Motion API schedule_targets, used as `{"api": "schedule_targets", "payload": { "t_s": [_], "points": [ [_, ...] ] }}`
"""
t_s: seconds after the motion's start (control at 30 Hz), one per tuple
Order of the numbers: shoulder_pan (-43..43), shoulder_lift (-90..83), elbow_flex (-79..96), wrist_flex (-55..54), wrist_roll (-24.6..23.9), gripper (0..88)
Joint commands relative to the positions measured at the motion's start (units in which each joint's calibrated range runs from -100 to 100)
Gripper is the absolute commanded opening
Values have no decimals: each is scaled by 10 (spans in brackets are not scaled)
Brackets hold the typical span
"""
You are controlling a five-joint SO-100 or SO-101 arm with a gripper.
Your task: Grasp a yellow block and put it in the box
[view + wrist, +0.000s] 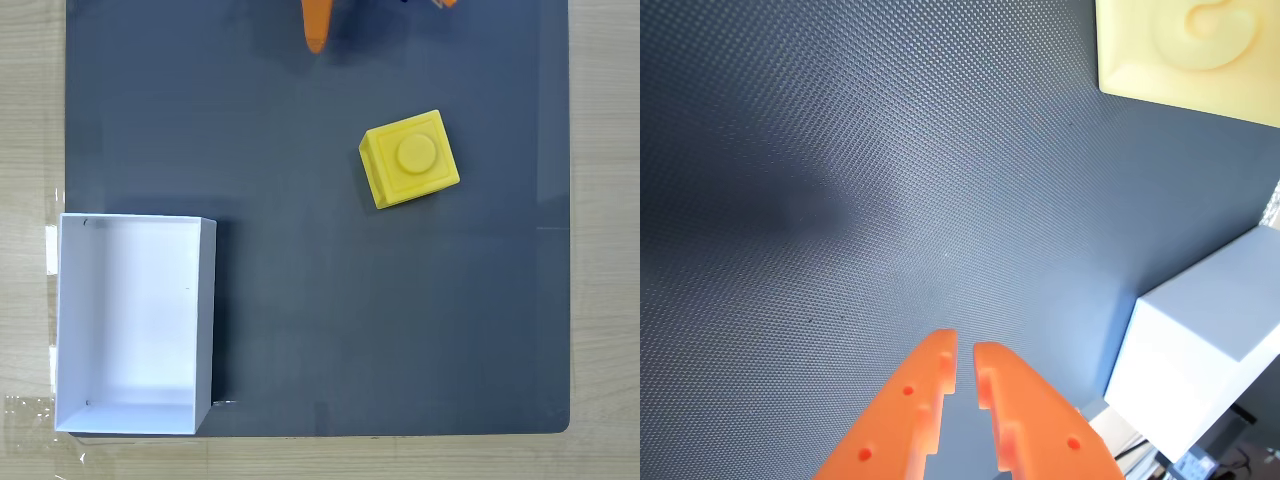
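The yellow block [410,158] lies stud-up on the dark mat, right of centre in the fixed view. In the wrist view the block [1190,45] looks pale and sits at the top right corner. The white box [130,320] stands at the mat's lower left with nothing in it; one corner of the box [1200,350] shows at the right of the wrist view. My orange gripper [316,42] pokes in from the top edge, up and left of the block and clear of it. In the wrist view the gripper [965,345] has its fingers nearly together over bare mat, holding nothing.
A dark grey mat [350,300] covers most of the light wooden table [600,200]. Bare mat lies between the block and the box. Another orange part of the arm [445,3] shows at the top edge.
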Motion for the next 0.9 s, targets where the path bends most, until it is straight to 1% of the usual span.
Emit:
{"api": "schedule_targets", "payload": {
  "t_s": [0.0,0.73,0.87],
  "points": [
    [4,-1,-2,2,-2,22],
    [-2,3,-4,0,-2,27],
    [-2,43,-14,-14,-5,27]
  ]
}}
